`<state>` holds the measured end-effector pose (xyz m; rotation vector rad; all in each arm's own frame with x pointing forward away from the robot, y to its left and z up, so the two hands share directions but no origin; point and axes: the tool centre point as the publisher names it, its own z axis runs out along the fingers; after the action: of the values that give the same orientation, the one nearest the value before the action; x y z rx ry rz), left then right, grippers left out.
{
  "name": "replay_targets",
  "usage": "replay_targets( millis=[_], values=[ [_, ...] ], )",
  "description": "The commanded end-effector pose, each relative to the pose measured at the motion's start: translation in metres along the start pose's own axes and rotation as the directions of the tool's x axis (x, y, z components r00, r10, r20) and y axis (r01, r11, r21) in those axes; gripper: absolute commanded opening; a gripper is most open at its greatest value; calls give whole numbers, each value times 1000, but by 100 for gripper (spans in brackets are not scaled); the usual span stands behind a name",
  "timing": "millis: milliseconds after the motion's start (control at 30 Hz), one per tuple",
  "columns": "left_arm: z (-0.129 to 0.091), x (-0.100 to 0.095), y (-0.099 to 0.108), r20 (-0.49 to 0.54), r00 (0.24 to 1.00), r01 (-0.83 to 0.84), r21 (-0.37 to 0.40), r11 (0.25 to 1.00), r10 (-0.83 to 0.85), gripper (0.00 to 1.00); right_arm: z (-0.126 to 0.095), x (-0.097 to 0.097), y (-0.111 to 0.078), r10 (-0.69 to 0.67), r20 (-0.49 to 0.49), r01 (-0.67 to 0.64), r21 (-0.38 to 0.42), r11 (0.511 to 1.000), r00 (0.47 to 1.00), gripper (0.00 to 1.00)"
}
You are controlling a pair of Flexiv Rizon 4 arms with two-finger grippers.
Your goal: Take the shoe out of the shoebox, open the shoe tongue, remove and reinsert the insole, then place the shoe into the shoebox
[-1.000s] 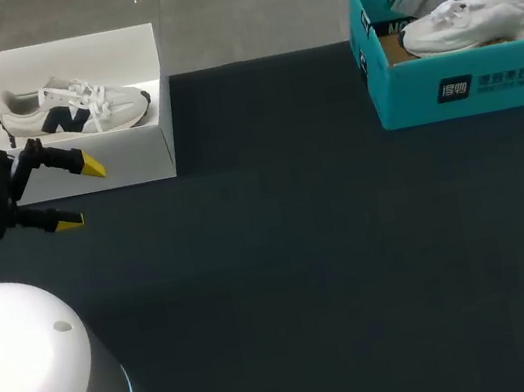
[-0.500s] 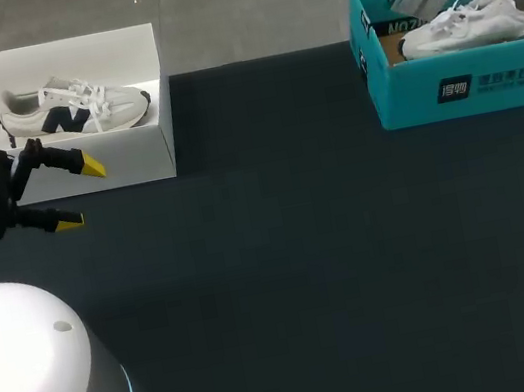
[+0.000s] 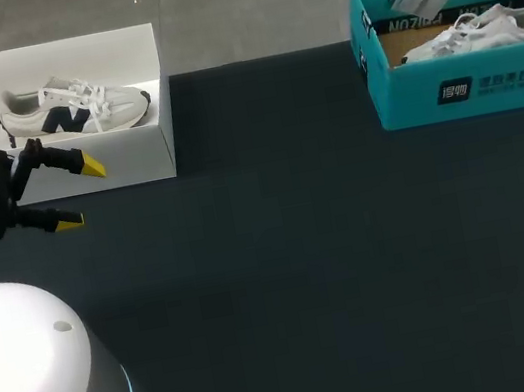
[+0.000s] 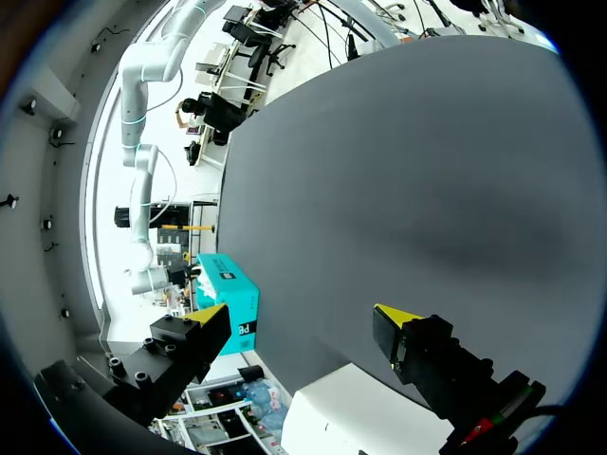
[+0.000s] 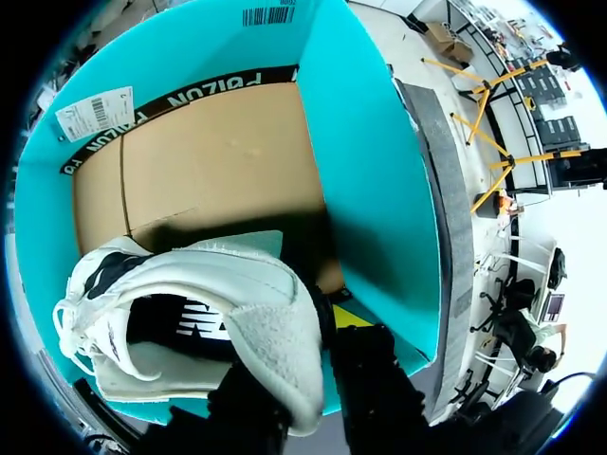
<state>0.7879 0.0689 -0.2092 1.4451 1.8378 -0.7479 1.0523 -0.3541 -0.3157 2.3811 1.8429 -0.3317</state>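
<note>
Head view: shoe (image 3: 477, 31) is seen low inside the teal shoebox (image 3: 467, 89) at the worktop's (image 3: 306, 269) far right corner. Only laces and upper show above the wall. A second sneaker (image 3: 74, 107), white with navy, is held in the white shoebox (image 3: 149, 160) far left. Left pincer (image 3: 81, 194) is parked just in front of that box, spread wide, nothing in it.

Left wrist view: left pincer (image 4: 302, 318) is confirmed wide and empty over bare worktop (image 4: 398, 171).

Right wrist view: right pincer (image 5: 303, 351) is clamped on the shoe (image 5: 218, 294) at the heel collar, one finger outside, the other apparently inside. Teal shoebox (image 5: 370, 161) also holds a brown cardboard liner (image 5: 218, 161) and a paper tag (image 5: 95, 112).

Handling, judged: light, soft knit upper, flexible sole. Toe droop is to be expected from a heel-only grip. The stiffer heel counter is the best hold. Sole contact with the liner cannot be told.
</note>
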Motion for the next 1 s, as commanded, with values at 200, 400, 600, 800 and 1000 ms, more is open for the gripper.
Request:
replay_targets(
  millis=[200,400,600,800,1000],
  values=[
    [0,-1,0,-5,1000,1,-1,1000,-1,100,23,6,2,26,11,-26,6,1000,1000,0],
    [0,-1,0,-5,1000,1,-1,1000,-1,100,27,10,11,51,-3,-51,-10,999,999,0],
    [0,-1,0,-5,1000,1,-1,1000,-1,100,33,16,16,56,3,-56,-12,998,998,0],
    [0,-1,0,-5,1000,1,-1,1000,-1,100,43,19,16,57,19,-57,-15,998,998,0],
    [0,-1,0,-5,1000,1,-1,1000,-1,100,54,19,18,75,29,-75,-11,997,997,0]
  ],
)
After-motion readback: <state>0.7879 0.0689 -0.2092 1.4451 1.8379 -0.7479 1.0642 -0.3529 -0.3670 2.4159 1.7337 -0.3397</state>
